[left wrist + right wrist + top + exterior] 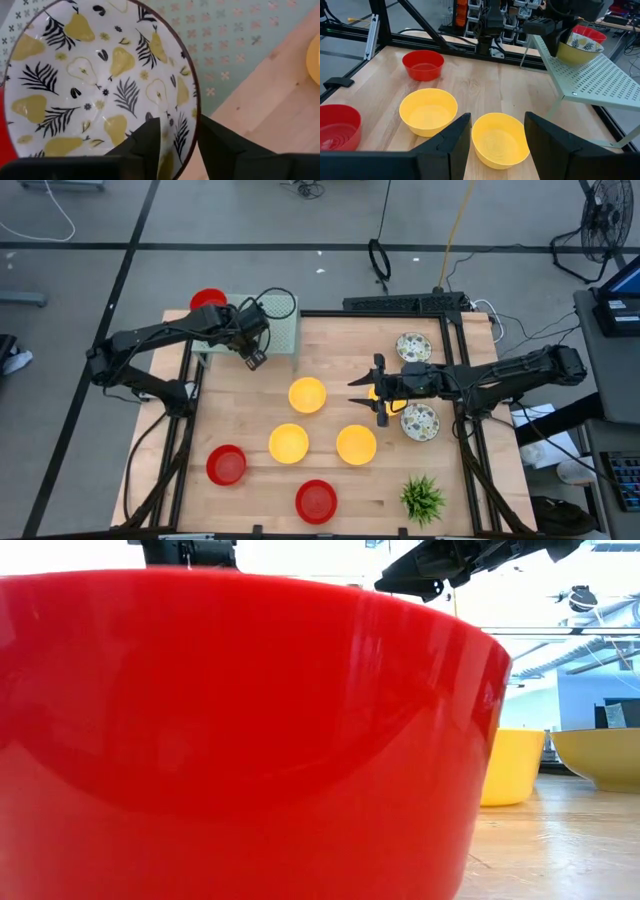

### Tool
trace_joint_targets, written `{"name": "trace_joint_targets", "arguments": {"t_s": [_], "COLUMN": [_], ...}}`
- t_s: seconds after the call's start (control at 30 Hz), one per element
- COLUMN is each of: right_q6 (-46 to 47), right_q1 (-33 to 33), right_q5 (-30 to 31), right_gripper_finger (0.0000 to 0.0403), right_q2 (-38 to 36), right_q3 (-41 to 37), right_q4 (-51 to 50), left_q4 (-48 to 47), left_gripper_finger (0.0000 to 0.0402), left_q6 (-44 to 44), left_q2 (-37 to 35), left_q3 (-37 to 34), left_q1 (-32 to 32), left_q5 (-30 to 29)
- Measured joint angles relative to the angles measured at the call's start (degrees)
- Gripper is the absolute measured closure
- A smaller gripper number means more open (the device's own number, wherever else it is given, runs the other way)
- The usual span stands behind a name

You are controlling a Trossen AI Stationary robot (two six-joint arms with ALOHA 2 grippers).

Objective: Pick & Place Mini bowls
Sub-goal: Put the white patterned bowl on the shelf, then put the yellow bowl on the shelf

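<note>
My left gripper [180, 127] is over the pale green perforated shelf [275, 330] at the table's far left and is part open around the rim of a white mini bowl with a pear and leaf pattern [100, 75]. A red bowl [208, 300] rests on the shelf behind it. My right gripper [365, 392] hovers open right of centre, with a yellow bowl [373, 392] partly hidden beneath it. Four yellow bowls [307, 394] [288, 442] [356, 444], two red bowls [226, 465] [316, 500] and two patterned bowls [413, 347] [419, 421] rest on the table. My left gripper straddles the patterned bowl's rim [192, 125], with one finger [150, 142] inside the bowl and the other [220, 147] outside. The bowl [580, 47] stays upright at the shelf's top. Whether its base rests on the shelf, I cannot tell.
A small green plant [422, 498] stands at the table's near right corner. In the low view a red bowl [240, 740] fills most of the picture, with yellow bowls [512, 765] behind it. Black frame rails [455, 310] run along the table's edges.
</note>
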Motion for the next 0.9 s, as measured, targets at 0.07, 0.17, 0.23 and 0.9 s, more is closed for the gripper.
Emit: {"name": "trace_joint_targets", "arguments": {"t_s": [0.07,0.17,0.23,0.9], "right_q6": [0.0,0.0,0.1,1.5], "right_q1": [0.0,0.0,0.0,0.0], "right_q5": [0.0,0.0,0.0,0.0], "right_gripper_finger": [0.0232,0.0232,0.0232,0.0232], "right_q2": [0.0,0.0,0.0,0.0], "right_q3": [0.0,0.0,0.0,0.0], "right_q4": [0.0,0.0,0.0,0.0], "left_q4": [-0.4,-1.8,-3.4,0.5], "left_gripper_finger": [0.0267,0.0262,0.0262,0.0261], "left_q6": [0.0,-0.3,-1.1,0.2], "left_q2": [0.0,0.0,0.0,0.1], "left_q3": [1.1,3.1,4.7,13.4], "left_q1": [0.0,0.0,0.0,-9.8], "left_q5": [0.0,-0.1,-0.1,18.3]}}
